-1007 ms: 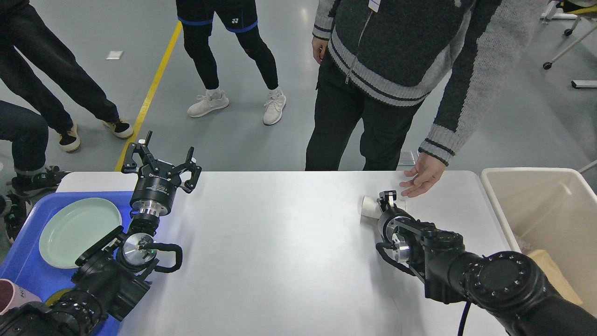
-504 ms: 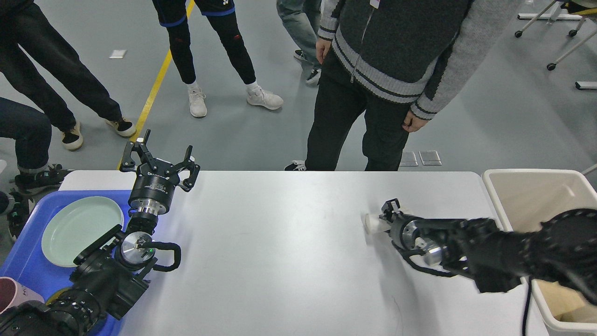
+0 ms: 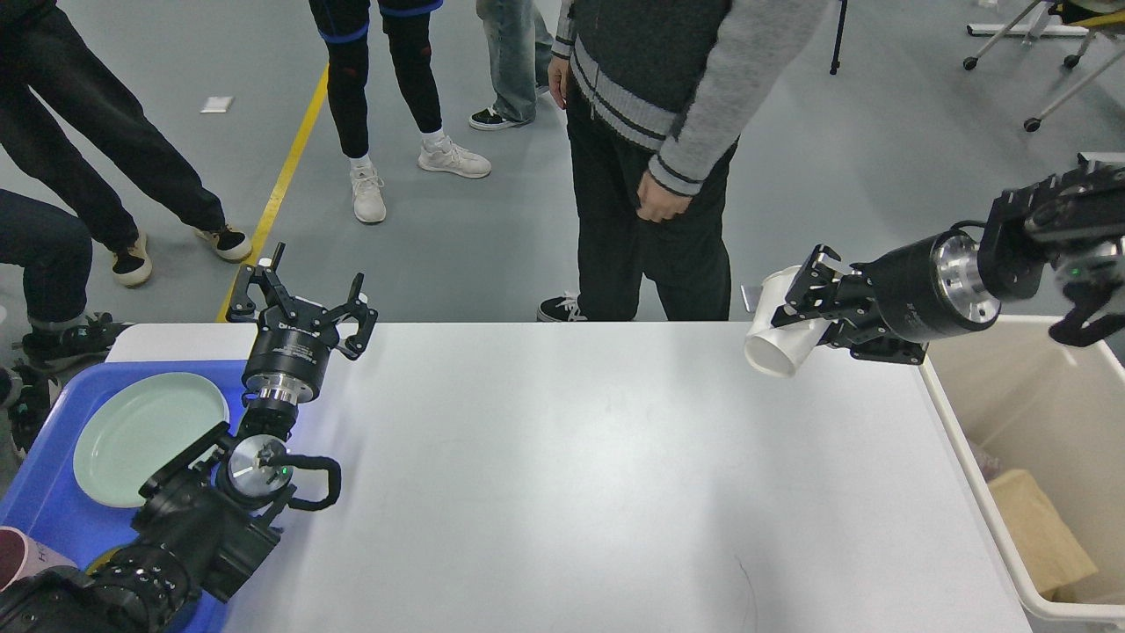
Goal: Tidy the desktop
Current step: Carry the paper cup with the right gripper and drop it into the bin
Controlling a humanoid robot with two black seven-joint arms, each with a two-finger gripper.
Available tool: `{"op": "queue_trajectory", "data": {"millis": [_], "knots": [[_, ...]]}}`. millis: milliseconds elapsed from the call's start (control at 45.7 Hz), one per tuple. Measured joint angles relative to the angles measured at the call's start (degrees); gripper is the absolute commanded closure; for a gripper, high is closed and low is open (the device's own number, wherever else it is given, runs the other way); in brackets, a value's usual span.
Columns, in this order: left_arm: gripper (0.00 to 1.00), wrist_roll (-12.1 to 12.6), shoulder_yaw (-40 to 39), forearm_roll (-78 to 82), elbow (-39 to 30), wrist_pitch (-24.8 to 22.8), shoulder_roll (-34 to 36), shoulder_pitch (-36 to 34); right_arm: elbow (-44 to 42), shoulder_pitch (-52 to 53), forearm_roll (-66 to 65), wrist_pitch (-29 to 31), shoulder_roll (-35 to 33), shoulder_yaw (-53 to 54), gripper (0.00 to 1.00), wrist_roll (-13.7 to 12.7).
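- Cup (image 3: 778, 330) first: your right gripper (image 3: 804, 308) now holds the white paper cup off the desktop (image 3: 562, 475), at the right of the frame near the table's far edge; half a second ago the cup lay on the surface under that gripper.
- Right arm now comes in from the upper right, stretched over the beige bin (image 3: 1019, 457); earlier it reached across the table lower down.
- Fingers of that gripper are clamped on the cup's side, and the cup is tilted with its mouth facing lower left.
- Your left gripper (image 3: 301, 299) has not moved: it stands upright at the left with its fingers spread apart, holding nothing.
- Desktop fills the lower centre of the frame, between the blue tray (image 3: 44, 492) at lower left and the bin at right.
- Pale green plate (image 3: 145, 435) lies in the tray; a light pink mug (image 3: 22, 558) sits at the tray's lower left corner.
- Brown paper item (image 3: 1033, 527) rests inside the bin.
- Writing: the mug's lettering is too cut off to read.
- Person in the grey sweater (image 3: 650, 79) no longer reaches out over the table.
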Motion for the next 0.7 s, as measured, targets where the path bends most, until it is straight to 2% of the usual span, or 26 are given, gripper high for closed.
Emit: {"op": "queue_trajectory", "data": {"millis": [153, 263, 350, 525, 701], "knots": [[0.03, 0.0, 0.0, 0.0, 0.1, 0.1, 0.0, 0.0, 6.4, 9.7, -4.8, 3.0, 11.0, -5.5, 1.00, 0.0], [0.03, -0.1, 0.0, 0.0, 0.1, 0.2, 0.0, -0.1, 7.2, 11.1, -5.4, 2.8, 17.4, -6.3, 1.00, -0.1], [0.03, -0.1, 0.0, 0.0, 0.1, 0.2, 0.0, -0.1, 6.3, 10.4, -5.4, 1.9, 20.0, -7.0, 1.00, -0.1], [0.03, -0.1, 0.0, 0.0, 0.1, 0.2, 0.0, -0.1, 0.1, 0.1, -5.4, -2.9, 18.5, -14.9, 1.00, -0.2], [0.03, -0.1, -0.1, 0.0, 0.1, 0.2, 0.0, -0.1, -17.1, -22.0, -4.8, -14.9, 10.3, -20.9, 1.00, -0.6]]}}
